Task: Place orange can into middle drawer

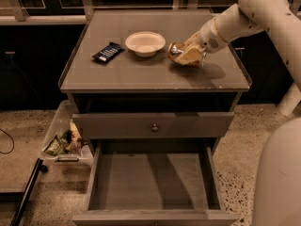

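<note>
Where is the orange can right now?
In the camera view the can is on the cabinet top, right of centre, just right of the white bowl, with the pincer right at it.

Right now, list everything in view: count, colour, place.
bowl: one, white, cabinet top, centre
orange can: one, orange-gold, cabinet top, right of bowl, at the pincer
snack packet: one, dark blue, cabinet top, left of bowl
middle drawer: one, grey, pulled open at the bottom
knobbed drawer: one, grey, shut, above it
bin: one, pale, floor left of cabinet
arm: one, white, reaching from the right
pincer: one, pale, at the orange can
</note>
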### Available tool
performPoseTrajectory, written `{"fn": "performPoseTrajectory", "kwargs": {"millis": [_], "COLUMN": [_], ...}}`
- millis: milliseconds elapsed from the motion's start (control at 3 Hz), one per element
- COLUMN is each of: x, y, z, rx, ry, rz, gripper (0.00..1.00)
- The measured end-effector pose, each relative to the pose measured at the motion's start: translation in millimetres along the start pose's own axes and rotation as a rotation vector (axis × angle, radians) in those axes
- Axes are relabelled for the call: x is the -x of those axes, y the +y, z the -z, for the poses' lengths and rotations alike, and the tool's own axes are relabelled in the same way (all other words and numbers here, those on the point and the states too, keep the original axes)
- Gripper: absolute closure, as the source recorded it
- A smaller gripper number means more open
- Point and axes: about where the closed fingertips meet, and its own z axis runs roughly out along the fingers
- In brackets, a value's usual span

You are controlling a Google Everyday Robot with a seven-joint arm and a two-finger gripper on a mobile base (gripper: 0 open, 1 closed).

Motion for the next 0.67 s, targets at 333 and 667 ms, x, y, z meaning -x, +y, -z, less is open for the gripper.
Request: {"fn": "performPoseTrajectory", "kwargs": {"millis": [333, 667], "x": [17, 16], "y": [27, 66], "z": [30, 58], "rx": [-0.012, 0.005], "ry": [-0.042, -0.063], "rz": [0.100, 0.203], "gripper": [1.00, 1.00]}}
